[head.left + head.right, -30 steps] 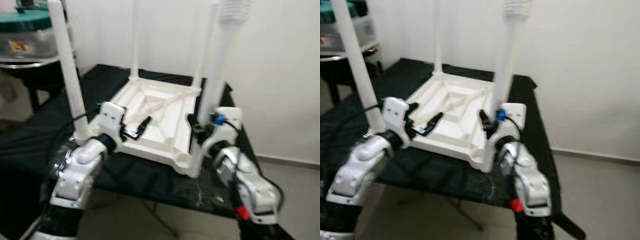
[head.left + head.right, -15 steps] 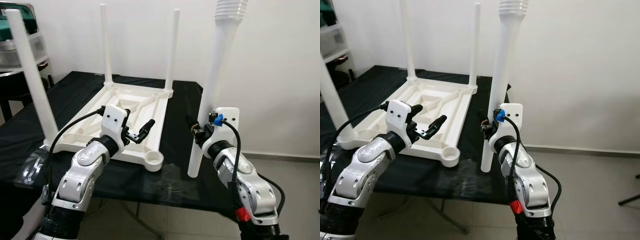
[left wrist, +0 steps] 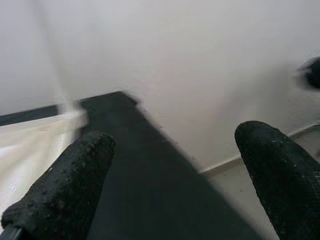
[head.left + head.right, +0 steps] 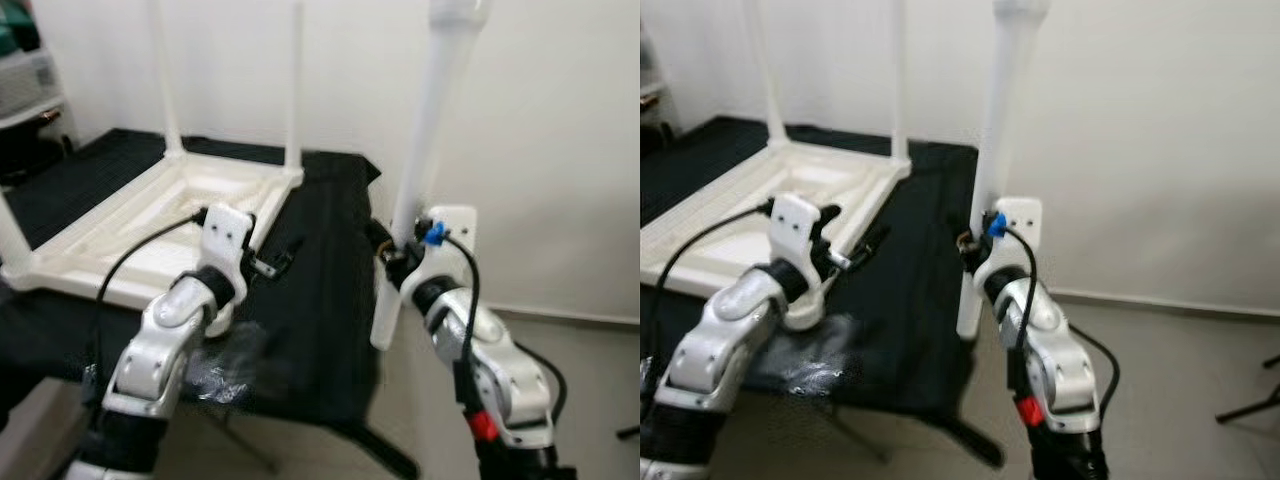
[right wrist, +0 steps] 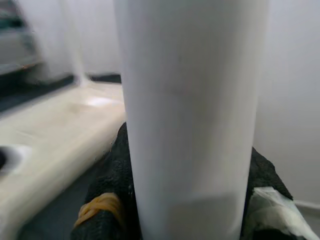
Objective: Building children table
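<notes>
R gripper (image 4: 385,252) is clamped on a loose white table leg (image 4: 420,170), holding it upright just off the right edge of the black table (image 4: 310,300), w/ the leg's lower end hanging past that edge. L gripper (image 4: 272,262) has fingers (image 3: 75,175) spread, nothing btwn them, hovering over the black surface near the upside-down white tabletop (image 4: 130,235). Tabletop lies on the table's left part w/ legs (image 4: 293,90) already standing up from its corners; views are blurred.

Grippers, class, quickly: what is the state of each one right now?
Left gripper: open, holding nothing, above the black table.
Right gripper: shut on the white table leg, held upright.
</notes>
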`<state>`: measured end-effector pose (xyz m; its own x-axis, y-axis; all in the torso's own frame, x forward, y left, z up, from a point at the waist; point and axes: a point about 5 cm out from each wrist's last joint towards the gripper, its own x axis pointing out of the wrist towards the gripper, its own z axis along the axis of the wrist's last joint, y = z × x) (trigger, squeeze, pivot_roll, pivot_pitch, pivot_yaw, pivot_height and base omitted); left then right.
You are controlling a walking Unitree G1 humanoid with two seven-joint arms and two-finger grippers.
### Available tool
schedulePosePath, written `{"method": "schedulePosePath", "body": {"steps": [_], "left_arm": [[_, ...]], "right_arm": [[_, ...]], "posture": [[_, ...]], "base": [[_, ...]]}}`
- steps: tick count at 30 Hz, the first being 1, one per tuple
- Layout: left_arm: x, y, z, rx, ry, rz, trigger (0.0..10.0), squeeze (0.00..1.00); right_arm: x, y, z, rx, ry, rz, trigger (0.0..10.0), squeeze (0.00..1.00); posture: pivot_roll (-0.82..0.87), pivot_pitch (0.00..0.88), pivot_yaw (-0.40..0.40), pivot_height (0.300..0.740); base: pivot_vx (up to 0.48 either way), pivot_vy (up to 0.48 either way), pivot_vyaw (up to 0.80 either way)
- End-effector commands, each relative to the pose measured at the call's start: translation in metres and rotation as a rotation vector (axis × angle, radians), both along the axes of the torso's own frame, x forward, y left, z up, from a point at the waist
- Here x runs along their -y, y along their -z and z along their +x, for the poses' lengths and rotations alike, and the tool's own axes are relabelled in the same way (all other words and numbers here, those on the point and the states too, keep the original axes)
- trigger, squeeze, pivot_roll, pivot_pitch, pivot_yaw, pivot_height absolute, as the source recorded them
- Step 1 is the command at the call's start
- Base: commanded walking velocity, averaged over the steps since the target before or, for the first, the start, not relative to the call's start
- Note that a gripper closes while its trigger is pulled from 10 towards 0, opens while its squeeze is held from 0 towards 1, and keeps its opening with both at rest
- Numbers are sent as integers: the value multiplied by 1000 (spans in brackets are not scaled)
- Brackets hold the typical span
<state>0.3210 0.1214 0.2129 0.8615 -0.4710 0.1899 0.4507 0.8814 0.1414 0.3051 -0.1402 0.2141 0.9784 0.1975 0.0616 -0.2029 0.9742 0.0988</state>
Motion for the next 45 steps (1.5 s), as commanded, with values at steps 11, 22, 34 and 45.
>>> {"method": "schedulePosePath", "body": {"steps": [11,22,34,45], "left_arm": [[-7,0,1,-1,-37,13,10000,0],[-11,-4,1,14,-71,-20,10000,0],[-14,-8,0,34,-79,-56,10000,0],[-13,-10,2,38,-71,-61,10000,0]], "right_arm": [[-5,-6,0,22,-17,-15,10000,0],[0,-8,2,21,9,47,10000,0],[4,-6,1,18,20,46,10000,0],[4,-6,1,20,28,53,10000,0]], "posture": [[57,0,-54,740],[62,0,-60,740],[61,0,-58,740],[59,0,-54,740]], "base": [[0,-466,800],[0,-127,291],[480,0,0],[480,0,0]]}}
